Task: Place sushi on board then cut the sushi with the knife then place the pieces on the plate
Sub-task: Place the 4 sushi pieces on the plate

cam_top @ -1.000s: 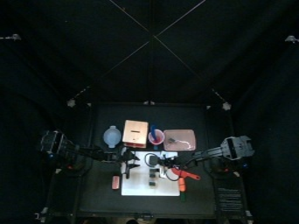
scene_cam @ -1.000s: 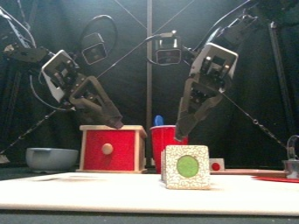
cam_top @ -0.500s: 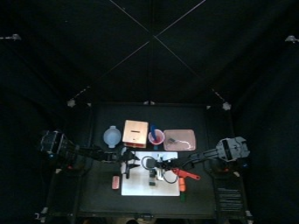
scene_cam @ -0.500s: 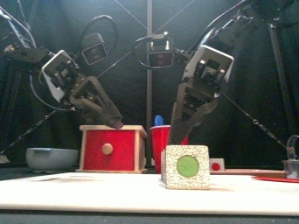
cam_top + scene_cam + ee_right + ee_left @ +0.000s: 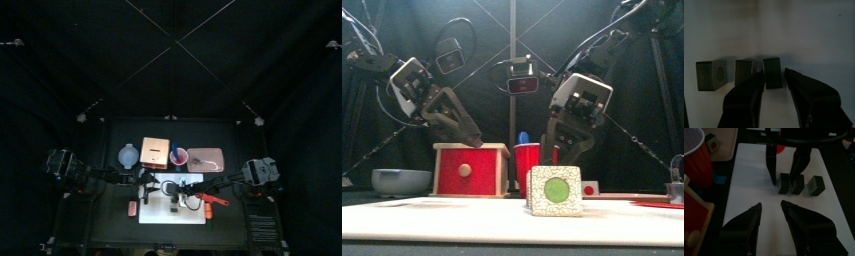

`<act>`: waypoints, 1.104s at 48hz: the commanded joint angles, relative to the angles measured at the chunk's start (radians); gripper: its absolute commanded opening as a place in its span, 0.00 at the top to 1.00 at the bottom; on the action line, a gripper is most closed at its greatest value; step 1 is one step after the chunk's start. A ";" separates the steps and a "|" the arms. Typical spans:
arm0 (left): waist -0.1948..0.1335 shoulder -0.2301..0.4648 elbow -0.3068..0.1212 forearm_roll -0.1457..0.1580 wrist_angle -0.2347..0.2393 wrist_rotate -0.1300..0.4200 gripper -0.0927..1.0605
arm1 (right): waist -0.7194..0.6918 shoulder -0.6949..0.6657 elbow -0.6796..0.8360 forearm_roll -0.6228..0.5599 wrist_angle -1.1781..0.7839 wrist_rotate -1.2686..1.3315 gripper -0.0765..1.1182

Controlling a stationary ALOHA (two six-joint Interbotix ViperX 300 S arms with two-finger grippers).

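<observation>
Three dark green sushi pieces stand in a row on the white board (image 5: pixel 751 183): one (image 5: pixel 711 75) apart, one (image 5: pixel 746 70) beside it, and one (image 5: pixel 772 80) that sits between the jaws of my right gripper (image 5: pixel 774 75), which is open. In the front view the nearest piece (image 5: pixel 555 190) shows its green centre, with the right gripper (image 5: pixel 564 152) just above it. My left gripper (image 5: pixel 771 208) hangs open over the board's left part, holding nothing. The red knife (image 5: pixel 214 199) lies at the board's right edge. The pink plate (image 5: pixel 206 159) lies at the back right.
The wooden box with a red drawer front (image 5: pixel 472 168), the red cup (image 5: pixel 529 164) with the blue knife and the blue-grey bowl (image 5: pixel 402 181) stand behind the board. A small red toy (image 5: pixel 131 208) lies left of the board.
My right gripper has come down toward the sushi pieces, its jaws now on either side of one. The left arm has stayed where it was.
</observation>
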 commanded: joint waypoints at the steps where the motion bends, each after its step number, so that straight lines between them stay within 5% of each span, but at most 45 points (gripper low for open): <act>1: 0.003 -0.002 -0.009 0.000 -0.005 0.002 0.26 | -0.003 -0.066 -0.003 -0.003 0.003 0.005 0.46; 29: 0.011 0.000 -0.009 0.000 -0.005 0.003 0.26 | -0.298 -0.442 0.281 0.035 0.184 0.006 0.48; 53: 0.012 0.002 -0.009 0.000 -0.003 0.003 0.26 | -0.594 -0.456 0.360 -0.021 0.186 0.002 0.48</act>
